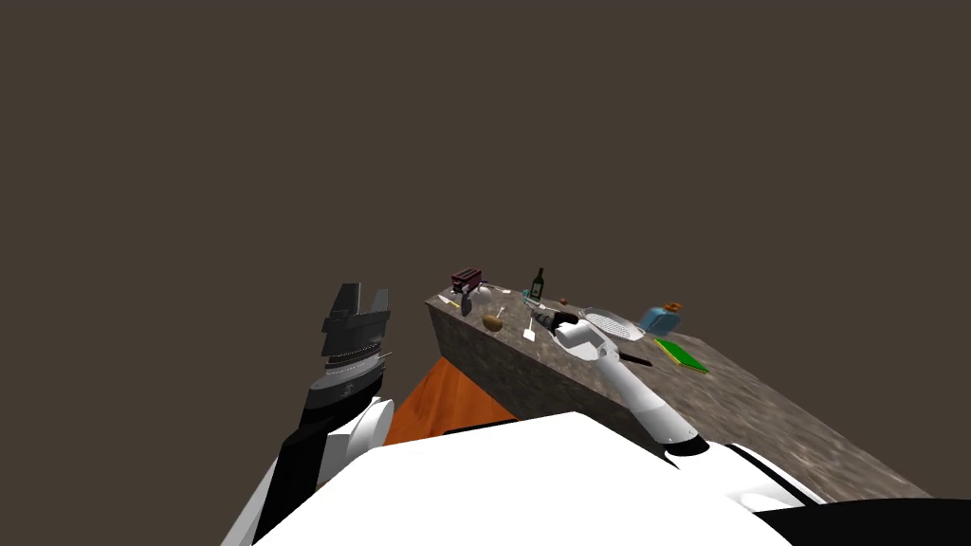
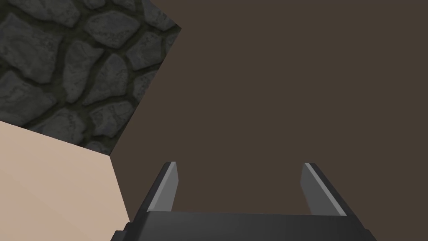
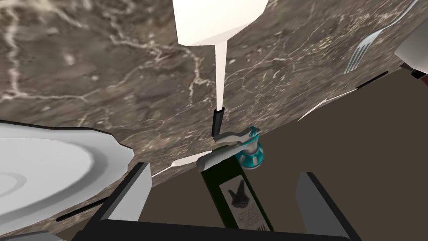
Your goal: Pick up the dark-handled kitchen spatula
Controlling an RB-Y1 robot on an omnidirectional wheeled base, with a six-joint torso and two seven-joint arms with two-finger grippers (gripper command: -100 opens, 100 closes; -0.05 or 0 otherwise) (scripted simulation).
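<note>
The spatula [image 3: 218, 62] lies flat on the brown marble counter [image 3: 104, 83]. It has a broad white blade, a thin white shaft and a short dark handle [image 3: 218, 121] whose end points toward my right gripper [image 3: 225, 171]. That gripper is open and hovers just short of the handle, near the counter's edge. A dark green labelled bottle [image 3: 236, 196] shows between its fingers, farther away than the handle. From the head camera the spatula [image 1: 529, 332] is a small white shape just beyond my right hand [image 1: 561, 327]. My left gripper [image 2: 238, 188] is open, holds nothing, and is raised off to the counter's left.
A white plate [image 3: 50, 175] sits close beside the right gripper and a teal-and-grey piece [image 3: 248, 148] lies by the handle. A fork [image 3: 363, 50] lies further along. On the counter also stand a dark red toaster [image 1: 467, 278], a blue toaster [image 1: 659, 319] and a green board [image 1: 681, 355].
</note>
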